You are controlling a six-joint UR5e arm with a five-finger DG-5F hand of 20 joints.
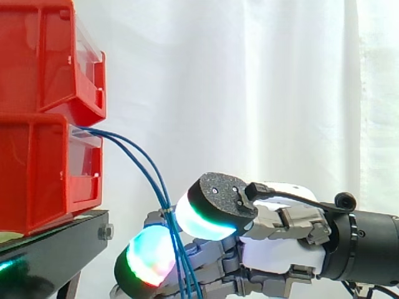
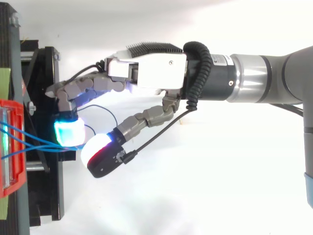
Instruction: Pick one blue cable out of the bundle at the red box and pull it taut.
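**Blue cables hanging just off the bin**

Thin blue cables [image 1: 181, 261] leave the lower red bin [image 1: 37, 174], sag in a slack curve and drop between the thumb [image 1: 209, 208] and a curled fingertip [image 1: 149, 255] of the hand [image 2: 151, 71], which stand open around them beside the black stand [image 1: 56, 240]. An upper red bin [image 1: 43, 56] sits stacked above, with a white curtain [image 1: 249, 81] behind.

Two bins stand stacked at the left: the upper bin [image 1: 56, 56] sits on the lower bin [image 1: 43, 174], which rests on the stand [image 1: 56, 246]. The cables [image 1: 146, 171] leave the lower bin's front and drop rightward to the hand [image 1: 280, 252]. The hand lies right of the stand, just beside its edge and below the bins. The cables hang between its thumb and a finger pad [image 1: 149, 255]. The arm [image 2: 264, 78] extends to the right. The curtain [image 1: 249, 81] hangs behind everything.
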